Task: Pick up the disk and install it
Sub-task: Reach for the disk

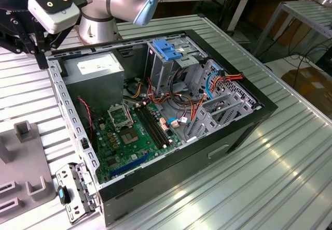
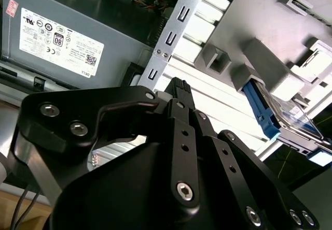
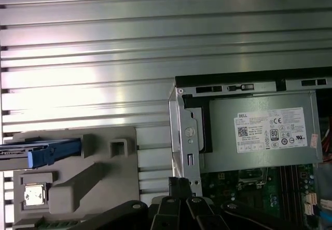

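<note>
1. Progress is nil as far as we can see: the disk (image 3: 49, 152) sits slotted in the grey holder (image 3: 119, 188) on the counter (image 3: 104, 59), with nothing gripping it.
2. We see the jaws closed on nothing in both wrist views. They hang above the counter between the holder and the open computer case (image 1: 238, 139), apart from the disk.
3. We judge that both the pick-up and the fitting into the case are left to do.

In both wrist views we see the disk (image 3: 49, 153) (image 2: 262, 113) standing on edge in a slot of the grey holder (image 3: 78, 188). We make out its blue carrier and end tab edging the silver body.
</note>
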`<state>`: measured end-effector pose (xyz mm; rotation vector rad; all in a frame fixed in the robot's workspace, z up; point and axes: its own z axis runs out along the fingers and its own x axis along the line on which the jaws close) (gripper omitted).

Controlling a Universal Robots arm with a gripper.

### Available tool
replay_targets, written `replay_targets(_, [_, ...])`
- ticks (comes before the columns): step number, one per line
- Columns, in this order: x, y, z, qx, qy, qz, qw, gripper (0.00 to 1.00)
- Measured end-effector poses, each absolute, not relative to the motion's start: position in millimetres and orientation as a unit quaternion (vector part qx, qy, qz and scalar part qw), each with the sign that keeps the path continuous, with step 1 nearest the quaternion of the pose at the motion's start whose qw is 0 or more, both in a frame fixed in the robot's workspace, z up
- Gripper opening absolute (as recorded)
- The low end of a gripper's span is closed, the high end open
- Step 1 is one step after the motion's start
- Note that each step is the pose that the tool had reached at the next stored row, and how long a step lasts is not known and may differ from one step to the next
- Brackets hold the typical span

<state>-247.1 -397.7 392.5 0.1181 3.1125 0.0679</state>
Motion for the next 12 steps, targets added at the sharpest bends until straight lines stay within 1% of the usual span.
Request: replay_targets(12, [-267.5, -397.7, 392.4, 0.038, 0.999, 0.022, 0.013, 0.11])
